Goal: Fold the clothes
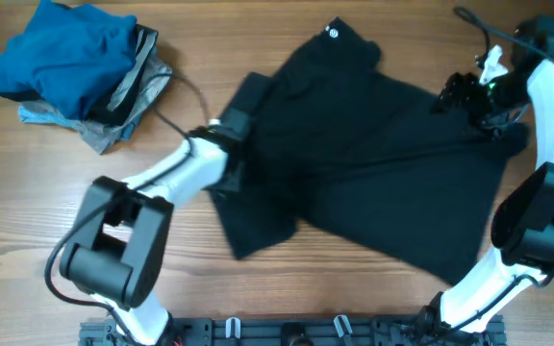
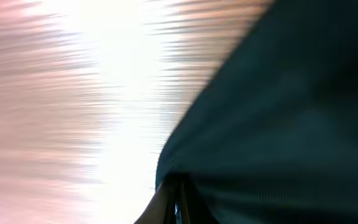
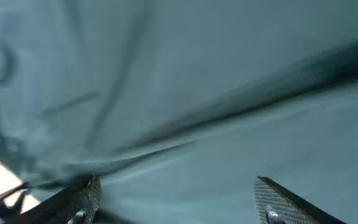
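My left tool looks clamped on the black T-shirt; my right tool, jaws apart, should grip before lifting evenly off the desk

The left arm reaches rightward, its gripper closed at the black T-shirt's left edge. The right gripper holds its textured fingers spread apart.
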Robot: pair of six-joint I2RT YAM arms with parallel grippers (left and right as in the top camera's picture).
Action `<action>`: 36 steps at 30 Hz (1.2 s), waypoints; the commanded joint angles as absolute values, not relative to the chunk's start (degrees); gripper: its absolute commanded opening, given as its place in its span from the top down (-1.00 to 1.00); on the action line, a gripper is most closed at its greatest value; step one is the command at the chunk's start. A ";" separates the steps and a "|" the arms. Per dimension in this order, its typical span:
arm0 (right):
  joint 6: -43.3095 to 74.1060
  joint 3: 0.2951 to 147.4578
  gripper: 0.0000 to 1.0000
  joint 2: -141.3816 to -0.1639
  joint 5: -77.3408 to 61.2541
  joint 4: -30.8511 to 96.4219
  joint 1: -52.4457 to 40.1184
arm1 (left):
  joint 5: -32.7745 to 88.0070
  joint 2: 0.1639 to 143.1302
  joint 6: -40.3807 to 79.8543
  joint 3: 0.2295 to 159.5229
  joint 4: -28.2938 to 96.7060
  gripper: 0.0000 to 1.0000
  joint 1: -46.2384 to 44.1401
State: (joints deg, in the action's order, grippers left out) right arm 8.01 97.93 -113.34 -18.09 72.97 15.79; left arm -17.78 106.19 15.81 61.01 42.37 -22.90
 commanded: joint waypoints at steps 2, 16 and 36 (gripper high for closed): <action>14.24 87.05 -0.33 -113.06 -14.87 67.79 15.86 | -19.92 107.28 18.26 59.27 44.29 0.92 -16.27; 36.36 59.59 0.92 -113.03 7.77 42.65 20.03 | -11.73 85.69 18.26 59.29 44.53 0.41 -16.88; 16.97 81.91 0.19 -100.53 -24.05 56.01 31.33 | 14.55 102.83 7.51 59.27 12.60 0.74 -26.22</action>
